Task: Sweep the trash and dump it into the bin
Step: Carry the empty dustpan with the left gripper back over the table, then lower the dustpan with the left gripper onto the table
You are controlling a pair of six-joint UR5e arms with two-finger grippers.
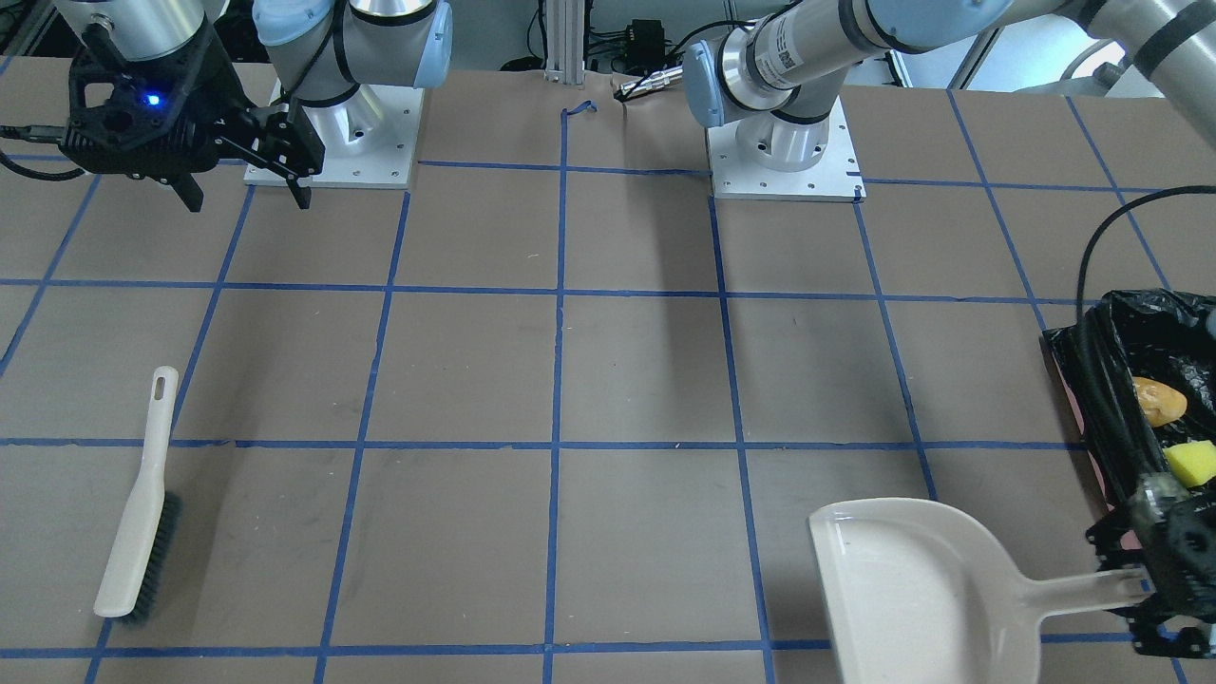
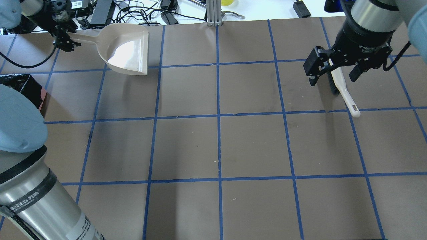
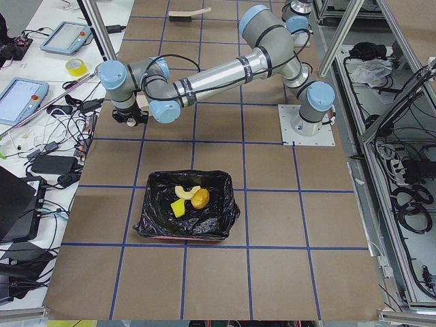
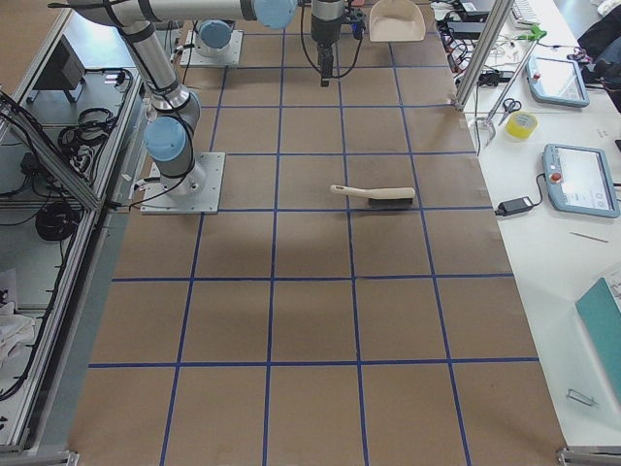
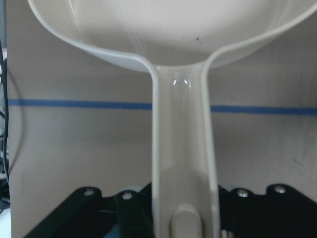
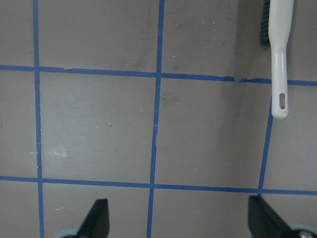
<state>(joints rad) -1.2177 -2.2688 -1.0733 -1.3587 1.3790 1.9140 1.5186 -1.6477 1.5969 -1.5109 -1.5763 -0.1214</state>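
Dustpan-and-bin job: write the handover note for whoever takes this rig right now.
Left hand: shut on the handle of the dustpan; the pan is empty.
Right hand: open, empty, above the table.
Brush: lying loose on the table, apart from both hands.
Trash: croissant, yellow wedge and golden-brown lump all lie in the bin.
Done: sweep and dump, judging by how things lie.
Left: probably only to set down and release the dustpan.
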